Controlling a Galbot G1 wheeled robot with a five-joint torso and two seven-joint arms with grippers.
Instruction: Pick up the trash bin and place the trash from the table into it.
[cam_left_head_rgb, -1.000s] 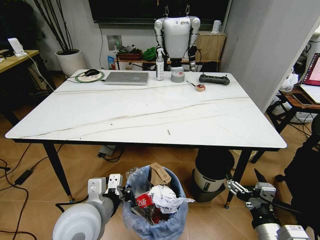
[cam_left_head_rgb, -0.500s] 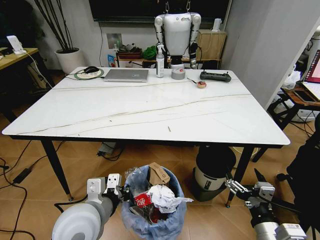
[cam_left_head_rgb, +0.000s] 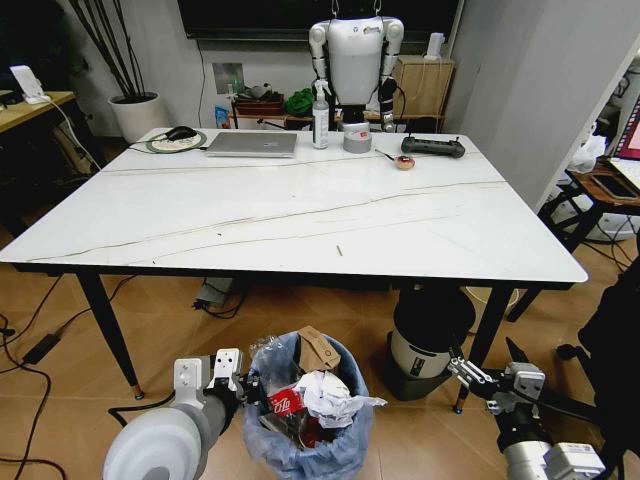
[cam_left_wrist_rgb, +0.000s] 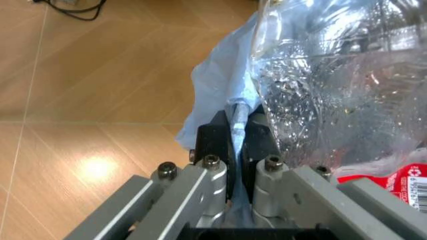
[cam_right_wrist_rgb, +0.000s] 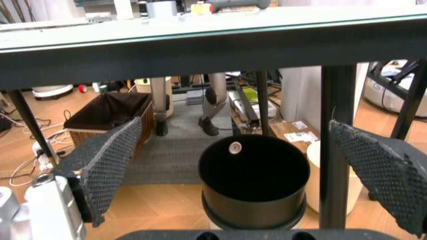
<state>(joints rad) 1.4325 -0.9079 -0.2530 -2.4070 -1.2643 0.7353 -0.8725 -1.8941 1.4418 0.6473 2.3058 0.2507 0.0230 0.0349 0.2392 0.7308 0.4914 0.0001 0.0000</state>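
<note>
Two grippers low before tabletop (cam_left_head_rgb: 300, 215). Your left gripper (cam_left_wrist_rgb: 235, 145) jaws clamp rim of trash bin (cam_left_head_rgb: 305, 450), already full of trash (cam_left_head_rgb: 325, 392). Right gripper (cam_right_wrist_rgb: 240, 165) jaws spread, empty. View has shifted slightly; tabletop litter-free, task near done.

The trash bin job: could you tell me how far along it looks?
Mostly done: cardboard, crumpled paper and a red wrapper fill the trash bin, and the table's near half is bare. In hand: the left gripper clamps the bin's rim. The right gripper hangs open nearby. No loose litter visible.
</note>
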